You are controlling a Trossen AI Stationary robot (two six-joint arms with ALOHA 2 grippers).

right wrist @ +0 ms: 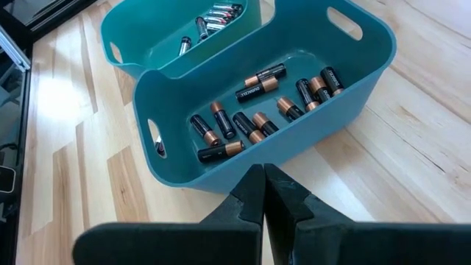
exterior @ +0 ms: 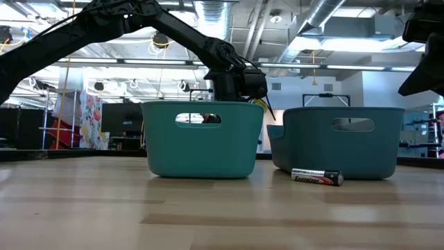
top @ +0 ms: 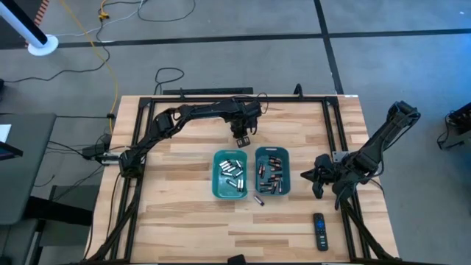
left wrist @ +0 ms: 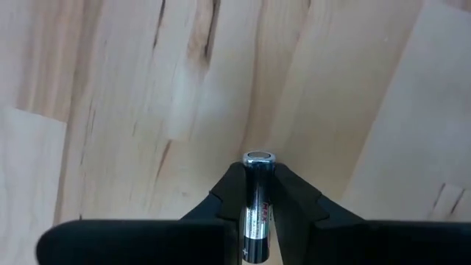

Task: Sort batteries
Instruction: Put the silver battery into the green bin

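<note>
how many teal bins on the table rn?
2. The left bin holds silvery batteries; the right bin, beside it, holds dark copper-ended batteries. None seem hidden.

The loose battery lying on the table just in front of the right-hand teal bin carries the brand name "Energizer" along its side, readable in the low view. In the right wrist view, one dark copper-ended battery inside that bin shows white lettering that looks like "Duracell", though it is small. The battery pinched in the left gripper bears a small red mark and tiny print, too small to read.
</note>
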